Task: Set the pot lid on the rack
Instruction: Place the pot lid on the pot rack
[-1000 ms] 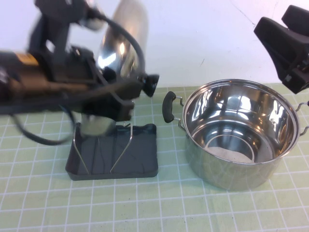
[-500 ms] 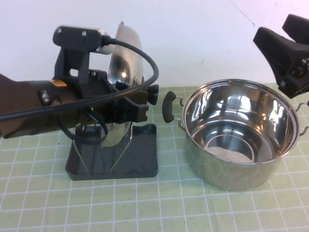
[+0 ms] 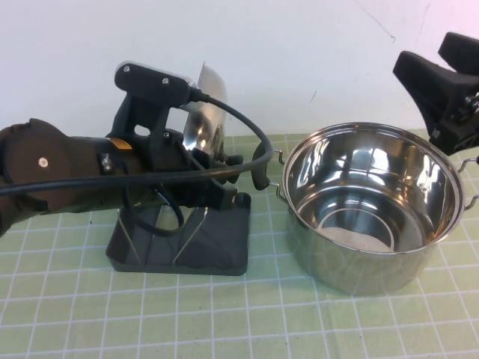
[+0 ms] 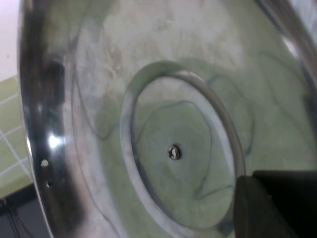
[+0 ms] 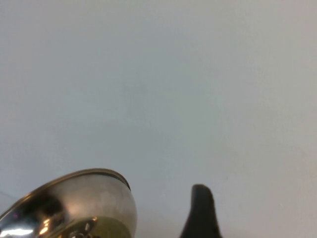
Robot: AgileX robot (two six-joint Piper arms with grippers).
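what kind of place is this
Probably a lab tabletop staged as a kitchen: green grid mat, plain white wall, steel pot. Left gripper holds the pot lid over the rack; right gripper is raised above the pot.

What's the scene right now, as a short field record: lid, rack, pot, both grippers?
lid: the pot lid stands on edge over the rack, held by the left gripper
rack: the rack sits on the mat, left of the pot, wire prongs upright
pot: the pot is open and empty
left gripper: the left gripper is at the lid, above the rack
right gripper: the right gripper is raised above the pot's far right side, holding nothing
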